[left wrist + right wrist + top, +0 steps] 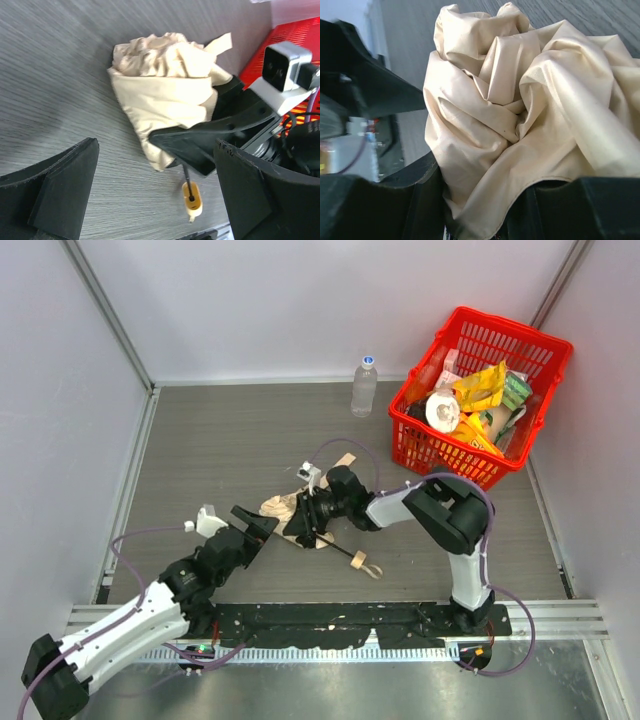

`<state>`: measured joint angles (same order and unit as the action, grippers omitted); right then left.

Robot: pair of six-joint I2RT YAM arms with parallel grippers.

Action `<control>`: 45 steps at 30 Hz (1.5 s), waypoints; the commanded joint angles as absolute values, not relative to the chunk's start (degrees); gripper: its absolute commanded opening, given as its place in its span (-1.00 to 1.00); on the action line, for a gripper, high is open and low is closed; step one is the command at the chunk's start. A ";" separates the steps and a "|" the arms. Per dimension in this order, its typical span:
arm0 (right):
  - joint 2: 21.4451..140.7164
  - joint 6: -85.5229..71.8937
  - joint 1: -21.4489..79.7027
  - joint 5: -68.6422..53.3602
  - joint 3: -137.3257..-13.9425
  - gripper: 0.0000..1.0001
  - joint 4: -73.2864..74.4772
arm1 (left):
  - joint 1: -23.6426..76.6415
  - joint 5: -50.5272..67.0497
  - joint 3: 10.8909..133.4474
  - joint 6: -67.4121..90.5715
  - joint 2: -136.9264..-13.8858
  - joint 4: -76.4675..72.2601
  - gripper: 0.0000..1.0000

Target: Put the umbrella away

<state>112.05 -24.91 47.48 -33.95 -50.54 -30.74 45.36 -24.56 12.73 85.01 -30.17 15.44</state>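
The top camera looks down from above and behind on the whole table [220, 440]. The left wrist camera views the umbrella [165, 100] from nearby, the right wrist from right against its fabric; all share it

Robot lab cell, white panel walls [300, 300], aluminium frame rails [106, 310]

The grey, wood-grained tabletop [220, 450] carries three things. A crumpled cream umbrella [283, 508] lies near the middle of the frame, and its thin black shaft [340, 551] runs to a small beige handle [366, 566] at the lower right. A clear bottle [365, 387] stands upright at the upper centre. A red basket [515, 327] sits at the upper right.
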 commanded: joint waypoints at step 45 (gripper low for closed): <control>117.70 -29.10 43.42 -44.75 -55.90 -0.97 -5.98 | 41.31 -22.24 20.40 92.99 -71.19 3.78 -0.93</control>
<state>118.80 -35.97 41.50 -52.42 -58.19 -20.93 41.50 -21.04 23.55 97.36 -71.33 0.03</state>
